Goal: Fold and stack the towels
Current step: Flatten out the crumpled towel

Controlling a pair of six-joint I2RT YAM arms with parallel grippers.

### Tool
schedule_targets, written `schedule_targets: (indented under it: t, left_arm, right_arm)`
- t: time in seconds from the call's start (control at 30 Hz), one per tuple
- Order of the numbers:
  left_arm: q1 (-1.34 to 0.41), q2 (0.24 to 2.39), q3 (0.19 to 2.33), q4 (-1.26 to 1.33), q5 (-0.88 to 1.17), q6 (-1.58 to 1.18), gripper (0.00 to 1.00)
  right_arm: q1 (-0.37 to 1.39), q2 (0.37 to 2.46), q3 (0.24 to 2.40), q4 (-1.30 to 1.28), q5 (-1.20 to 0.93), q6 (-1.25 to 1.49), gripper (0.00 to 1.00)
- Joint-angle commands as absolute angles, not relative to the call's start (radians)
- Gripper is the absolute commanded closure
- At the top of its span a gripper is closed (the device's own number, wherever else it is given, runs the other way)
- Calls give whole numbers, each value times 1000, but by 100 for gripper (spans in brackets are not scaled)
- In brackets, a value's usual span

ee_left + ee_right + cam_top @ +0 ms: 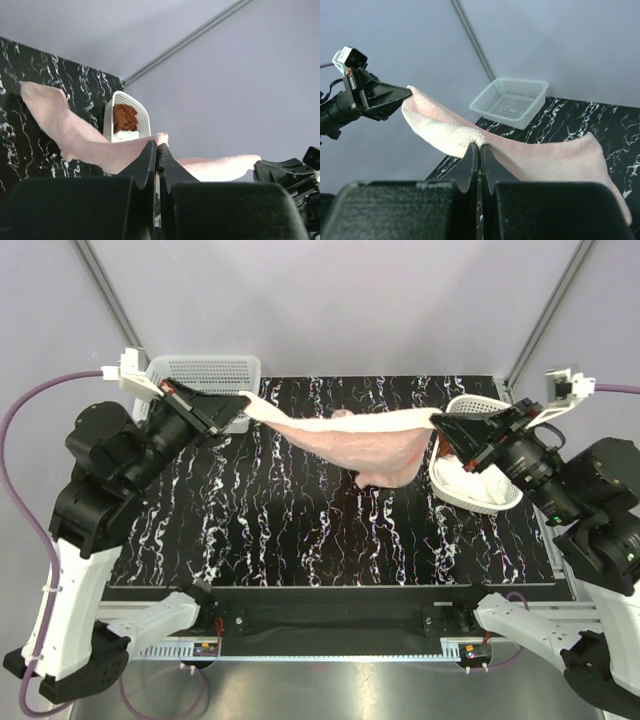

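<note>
The pale pink towel hangs stretched in the air between my two grippers, sagging toward the right above the black marbled table. My left gripper is shut on its left corner; the left wrist view shows the jaws pinching pink cloth. My right gripper is shut on its right corner, also seen in the right wrist view with the towel. The rust-brown towel and the white towel lie in the round basket at the right.
A rectangular white mesh basket stands at the back left, behind my left gripper; it also shows in the right wrist view. A round white mesh basket stands at the right under my right wrist. Grey walls surround the table.
</note>
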State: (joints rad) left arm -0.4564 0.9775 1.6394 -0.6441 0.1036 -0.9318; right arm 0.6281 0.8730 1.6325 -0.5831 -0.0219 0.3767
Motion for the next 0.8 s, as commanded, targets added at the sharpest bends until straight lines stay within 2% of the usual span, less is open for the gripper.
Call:
schedule_targets:
  t: [0.0, 0.13, 0.43, 0.63, 0.77]
  left_arm:
    - [-532, 999, 1655, -676, 42, -974, 100]
    - [-569, 963, 1700, -759, -92, -994, 100]
    - [-572, 853, 1738, -791, -77, -1074, 100]
    - [-572, 810, 1766, -795, -25, -1126, 100]
    - [-572, 814, 1781, -747, -6, -1140, 100]
  right_arm:
    - [621, 885, 1582, -525, -152, 416, 100]
    - [621, 873, 1607, -537, -251, 425, 100]
    - [621, 879, 1706, -502, -589, 480, 100]
    - [621, 827, 1666, -326, -693, 613, 100]
    - [623, 804, 1629, -245, -677, 655, 100]
